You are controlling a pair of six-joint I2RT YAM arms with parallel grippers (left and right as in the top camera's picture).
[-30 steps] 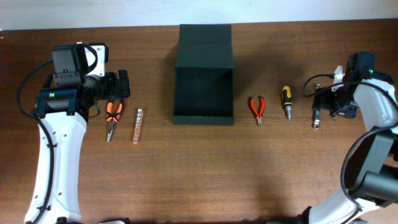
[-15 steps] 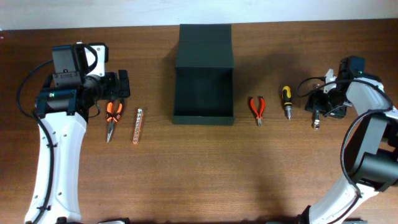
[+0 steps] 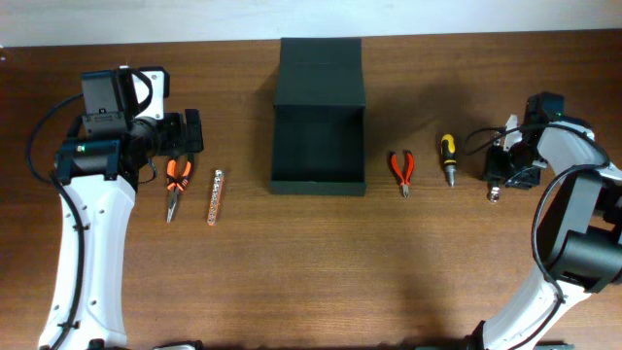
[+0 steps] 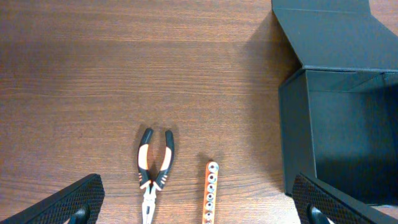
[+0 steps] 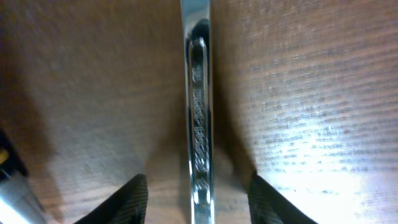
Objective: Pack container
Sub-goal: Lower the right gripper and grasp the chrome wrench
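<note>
The dark container (image 3: pixel 318 180) stands at the table's middle back with its flap lid open behind it; it also shows in the left wrist view (image 4: pixel 298 124). My left gripper (image 3: pixel 185 136) is open and empty above orange-handled pliers (image 3: pixel 174 185) (image 4: pixel 155 174), with an orange socket rail (image 3: pixel 215 194) (image 4: pixel 211 193) next to them. My right gripper (image 3: pixel 499 171) (image 5: pixel 199 208) is open and low over a chrome wrench (image 3: pixel 495 192) (image 5: pixel 198 112), one finger on each side of it with gaps between.
Red-handled pliers (image 3: pixel 401 170) and a yellow-and-black screwdriver (image 3: pixel 448 158) lie between the container and the wrench. The table's back edge meets a white wall behind the container.
My right gripper has come down toward the wrench and partly closed. The left arm and the tools have not moved.
</note>
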